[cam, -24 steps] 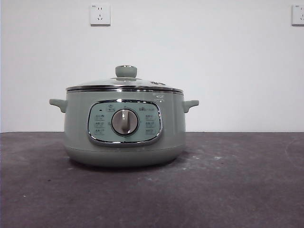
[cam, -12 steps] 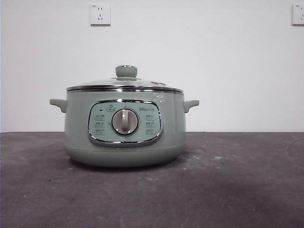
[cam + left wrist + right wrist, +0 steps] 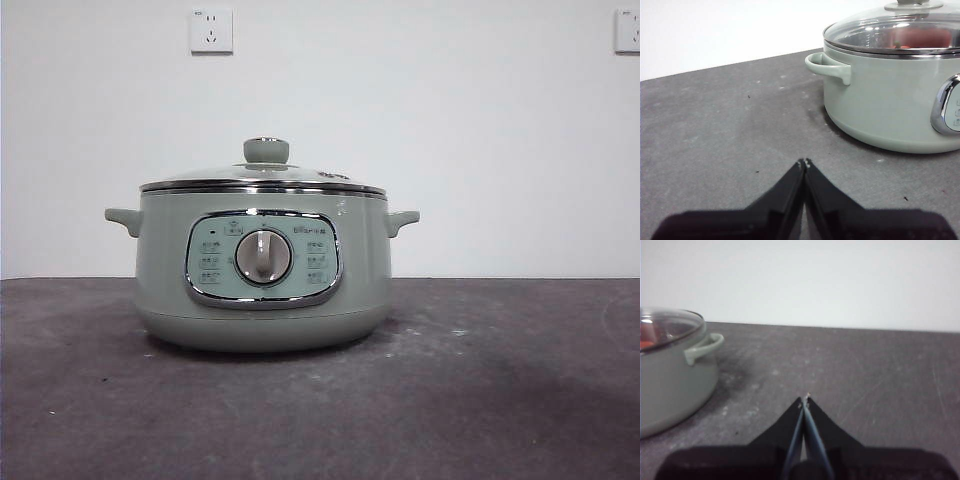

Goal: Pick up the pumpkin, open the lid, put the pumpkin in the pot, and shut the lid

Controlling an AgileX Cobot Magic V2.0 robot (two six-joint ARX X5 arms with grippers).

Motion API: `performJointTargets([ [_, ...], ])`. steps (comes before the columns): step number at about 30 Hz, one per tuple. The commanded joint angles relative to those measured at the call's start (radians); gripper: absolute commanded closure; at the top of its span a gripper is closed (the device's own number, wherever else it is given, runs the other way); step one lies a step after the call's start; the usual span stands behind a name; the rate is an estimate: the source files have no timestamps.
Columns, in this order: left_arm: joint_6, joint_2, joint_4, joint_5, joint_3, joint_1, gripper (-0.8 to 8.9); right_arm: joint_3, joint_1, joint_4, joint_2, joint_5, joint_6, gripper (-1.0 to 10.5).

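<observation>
The sage-green pot [image 3: 262, 270] stands on the dark table, its glass lid [image 3: 262, 178] seated on the rim with the green knob [image 3: 266, 150] on top. Through the lid glass an orange-red shape, the pumpkin [image 3: 922, 37], shows inside the pot; it also shows as a red patch, the pumpkin [image 3: 647, 340], under the lid in the right wrist view. My left gripper [image 3: 804, 162] is shut and empty, low over the table, apart from the pot's handle [image 3: 832, 65]. My right gripper [image 3: 805, 400] is shut and empty on the pot's other side, away from its handle [image 3: 705, 347].
Two wall sockets [image 3: 211, 30] [image 3: 627, 30] sit high on the white wall behind. Bare dark tabletop [image 3: 500, 380] lies around the pot. Neither arm appears in the front view.
</observation>
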Motion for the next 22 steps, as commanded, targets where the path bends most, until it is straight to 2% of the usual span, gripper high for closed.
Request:
performJointTargets([
  [1,-0.006,-0.003,0.001,-0.001,-0.016,0.002,8.17,-0.034,0.0,0.008,-0.018,0.004,0.034,9.5],
  [20,-0.006,-0.003,0.002,-0.001,-0.016,0.002,8.17,-0.073,0.001,-0.095,-0.043,0.002,0.053,9.5],
  [22,-0.006,-0.003,0.002,-0.001,-0.016,0.003,8.17,-0.073,0.001,-0.095,-0.043,0.003,0.072,9.5],
])
